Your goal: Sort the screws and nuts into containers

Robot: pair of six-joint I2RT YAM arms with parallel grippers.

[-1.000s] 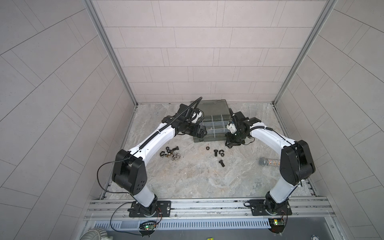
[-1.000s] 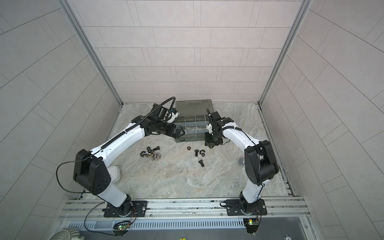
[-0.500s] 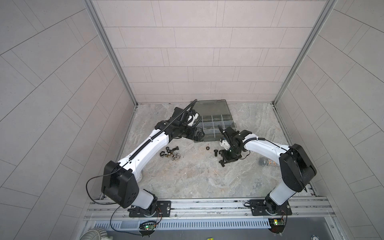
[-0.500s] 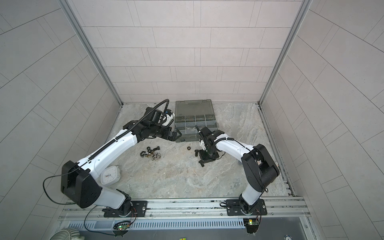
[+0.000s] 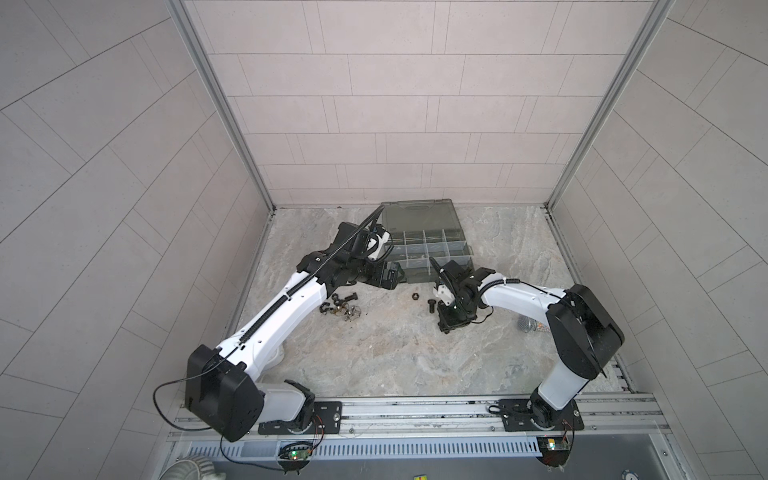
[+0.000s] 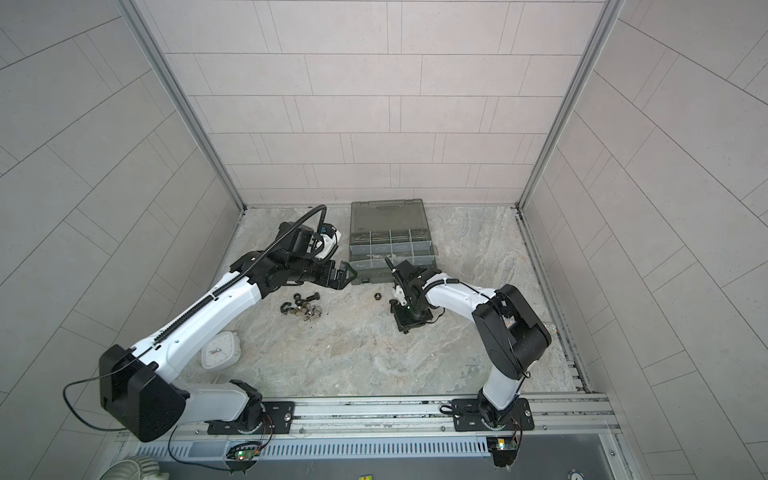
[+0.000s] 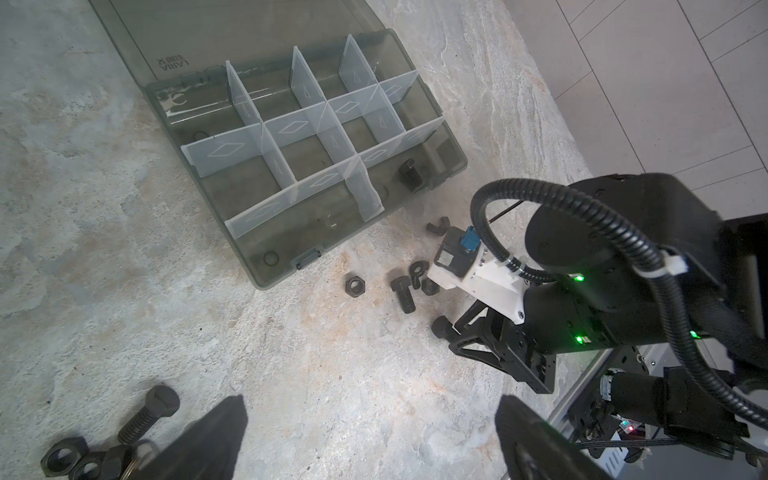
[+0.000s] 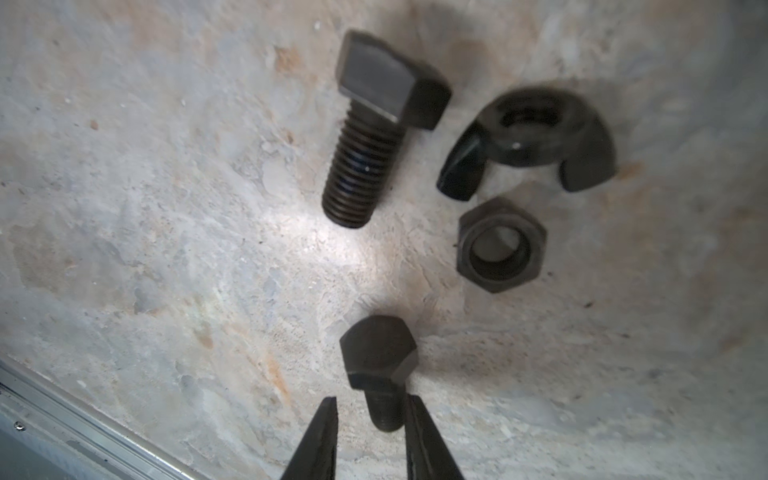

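The smoky-grey organizer case (image 5: 419,216) (image 6: 386,216) lies open at the back, its containers (image 7: 232,195) split by pale dividers; one black screw (image 7: 411,174) lies in an end compartment. My right gripper (image 8: 372,409) (image 5: 445,328) (image 6: 405,327) points down at the floor, open a little, its fingers either side of a screw's (image 8: 378,353) shank, with a gap on one side. Next to it lie another screw (image 8: 374,137) (image 5: 432,305), a winged nut (image 8: 528,141) and a hex nut (image 8: 498,245). My left gripper (image 7: 370,403) (image 5: 390,276) (image 6: 343,274) hangs wide open and empty by the case's front left corner.
A lone hex nut (image 5: 414,296) (image 7: 355,286) lies in front of the case. A pile of screws and nuts (image 5: 343,307) (image 6: 303,307) sits under my left forearm. A white clock (image 6: 220,353) lies near left; a glittery microphone (image 5: 530,326) lies behind my right arm.
My right gripper has left the case and come down to the floor around a screw's shank. My left gripper has drawn back left from the case, still open.
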